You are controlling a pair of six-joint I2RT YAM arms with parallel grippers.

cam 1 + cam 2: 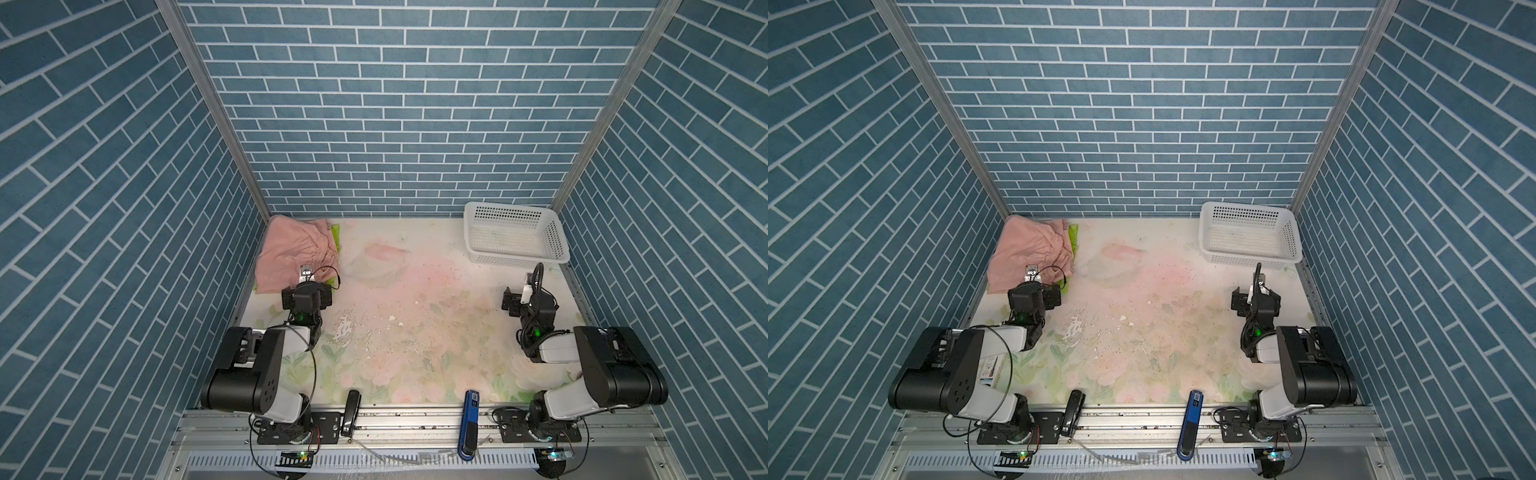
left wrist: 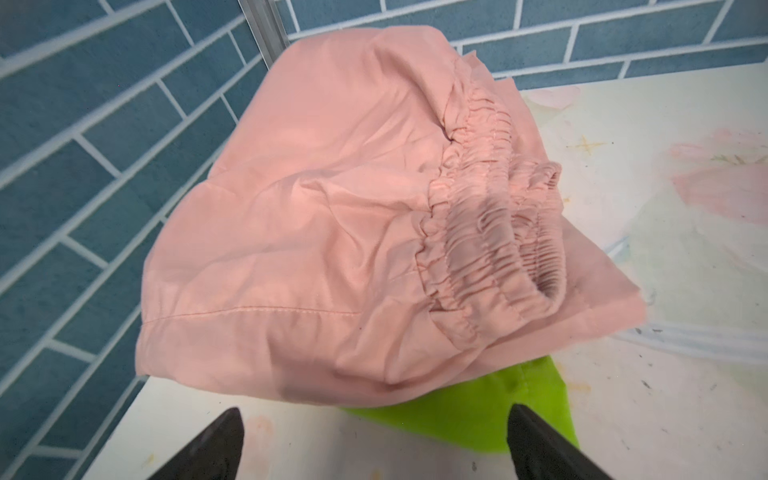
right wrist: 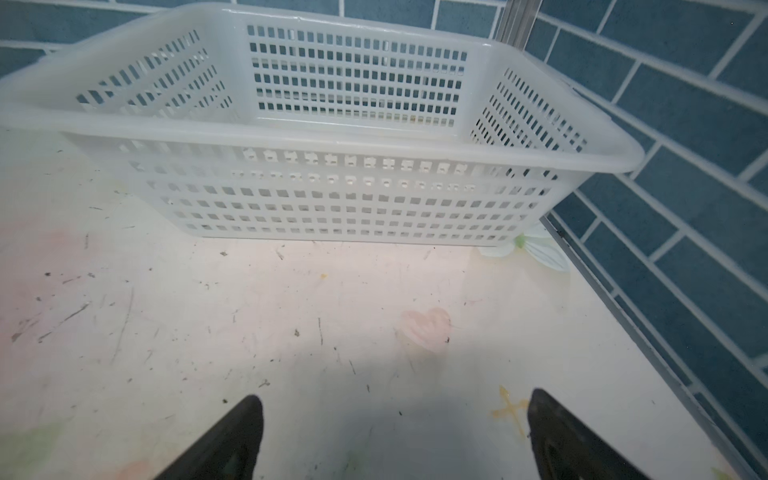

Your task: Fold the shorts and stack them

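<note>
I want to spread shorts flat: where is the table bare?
The table is bare in the middle, bordered by the pink shorts, the basket, the left tool and the right tool. Crowded: far left corner, where the pink shorts lie over the green shorts.

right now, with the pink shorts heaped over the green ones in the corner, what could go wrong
1. The pink shorts cover most of the green shorts, so the open left hand may pinch both layers and drag them together.
2. The pile sits against the side wall, leaving little room; the hand could bump it.
</note>
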